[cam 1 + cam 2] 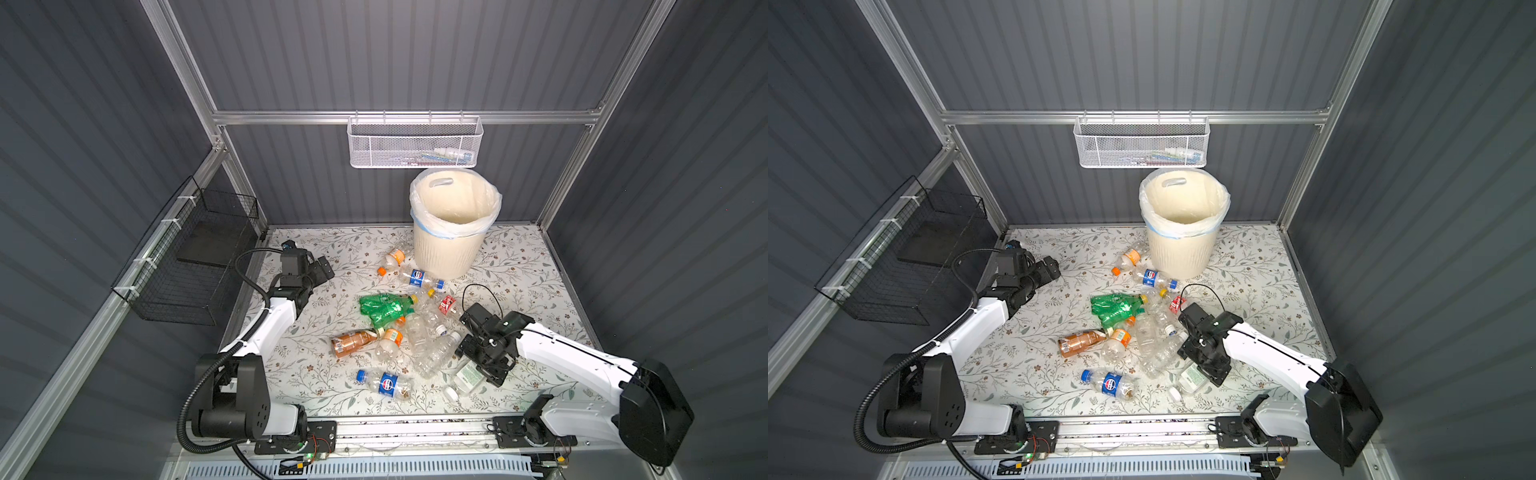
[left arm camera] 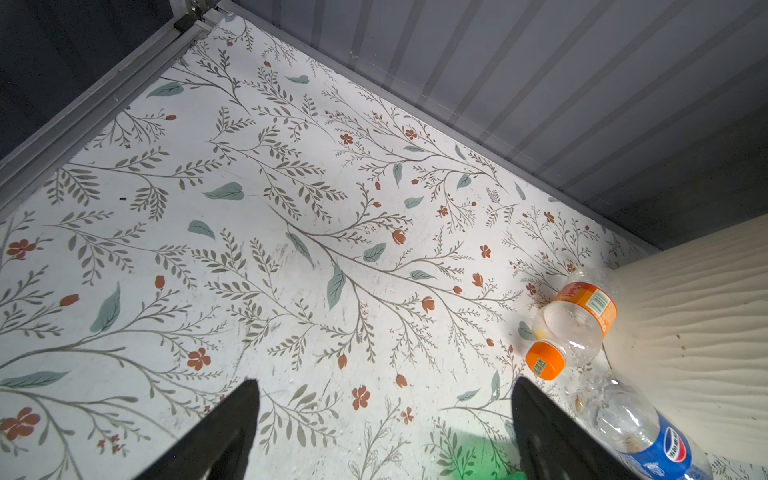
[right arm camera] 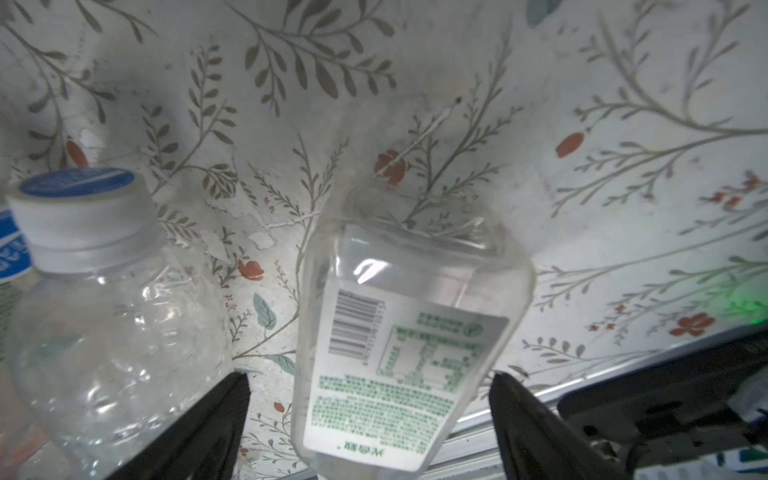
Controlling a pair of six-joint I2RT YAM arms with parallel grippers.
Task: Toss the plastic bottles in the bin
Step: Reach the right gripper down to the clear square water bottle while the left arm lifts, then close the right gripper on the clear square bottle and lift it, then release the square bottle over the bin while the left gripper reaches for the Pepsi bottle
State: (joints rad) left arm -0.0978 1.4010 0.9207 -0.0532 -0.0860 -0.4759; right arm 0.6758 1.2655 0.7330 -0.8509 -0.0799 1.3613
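Roughly a dozen mostly clear plastic bottles (image 1: 419,332) are found lying on the floral-patterned table (image 1: 519,266) near the cream-white ribbed round bin (image 1: 453,245), which appears empty. Both pincers are spread: left gripper (image 2: 384,382) over bare tabletop, right gripper (image 3: 369,376) astride a clear green-labelled bottle (image 3: 407,316), ungripped.

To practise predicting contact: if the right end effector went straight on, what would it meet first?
Probably the clear bottle with the white label, between the open fingers of the right end effector.
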